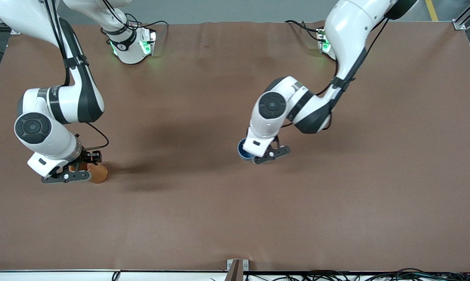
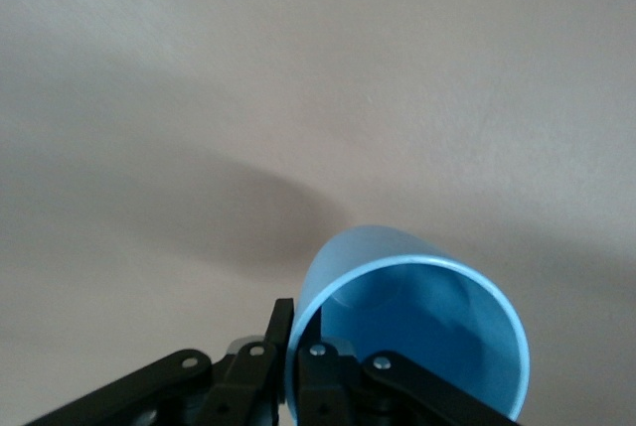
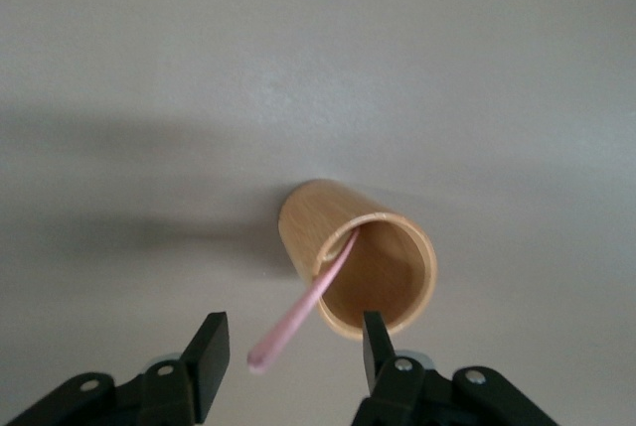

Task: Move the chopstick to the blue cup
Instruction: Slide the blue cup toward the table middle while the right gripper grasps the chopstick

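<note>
The blue cup (image 1: 243, 150) is held up off the table, near the middle, mostly covered by my left gripper (image 1: 263, 155). In the left wrist view the left gripper (image 2: 295, 347) is shut on the blue cup (image 2: 417, 337), one finger outside the rim and one inside. A pale pink chopstick (image 3: 303, 312) leans out of the orange-brown wooden cup (image 3: 363, 267). My right gripper (image 3: 293, 361) is open, its fingers on either side of the chopstick's top end without touching it. In the front view the right gripper (image 1: 77, 172) hangs over the wooden cup (image 1: 99, 174); the chopstick is hidden there.
The brown table cloth (image 1: 235, 218) covers the whole table. The wooden cup stands toward the right arm's end, at about the same distance from the front camera as the blue cup. A small bracket (image 1: 237, 266) sits at the table's near edge.
</note>
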Controlling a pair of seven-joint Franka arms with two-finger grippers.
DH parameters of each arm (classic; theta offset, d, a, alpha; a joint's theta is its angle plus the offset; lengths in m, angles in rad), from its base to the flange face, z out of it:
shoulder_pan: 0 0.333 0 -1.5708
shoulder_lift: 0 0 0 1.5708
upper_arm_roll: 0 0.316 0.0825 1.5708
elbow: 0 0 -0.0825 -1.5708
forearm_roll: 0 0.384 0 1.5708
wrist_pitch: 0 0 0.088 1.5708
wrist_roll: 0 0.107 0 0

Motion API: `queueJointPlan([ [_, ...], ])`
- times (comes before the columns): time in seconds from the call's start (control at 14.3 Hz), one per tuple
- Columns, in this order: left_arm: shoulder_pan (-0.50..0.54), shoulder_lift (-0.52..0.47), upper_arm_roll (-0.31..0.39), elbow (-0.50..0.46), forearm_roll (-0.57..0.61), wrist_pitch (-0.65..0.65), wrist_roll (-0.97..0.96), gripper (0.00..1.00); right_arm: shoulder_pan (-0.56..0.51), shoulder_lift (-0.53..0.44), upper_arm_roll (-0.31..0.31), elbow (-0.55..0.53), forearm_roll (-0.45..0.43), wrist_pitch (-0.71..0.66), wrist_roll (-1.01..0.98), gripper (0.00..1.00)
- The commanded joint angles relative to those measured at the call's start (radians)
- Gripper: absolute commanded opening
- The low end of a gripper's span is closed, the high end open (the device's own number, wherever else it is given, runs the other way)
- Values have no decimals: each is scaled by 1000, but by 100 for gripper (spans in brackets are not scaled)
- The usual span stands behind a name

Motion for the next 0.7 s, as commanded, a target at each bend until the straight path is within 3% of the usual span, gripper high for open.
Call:
queueJointPlan([
  [0.0, -24, 43, 7, 50, 44, -16, -36, 0, 43, -51, -1, -52, -61, -20, 83, 56],
  [0.21, -23, 71, 6, 47, 93, -3, -51, 1, 68, -51, 1, -64, -112, -31, 133, 50],
  [0.35, -23, 80, 6, 44, 104, 27, -51, 1, 63, -48, 1, -62, -112, -25, 134, 35],
  [0.63, -16, 80, 6, 40, 104, 41, -59, 1, 49, -42, -1, -61, -114, -17, 134, 26],
])
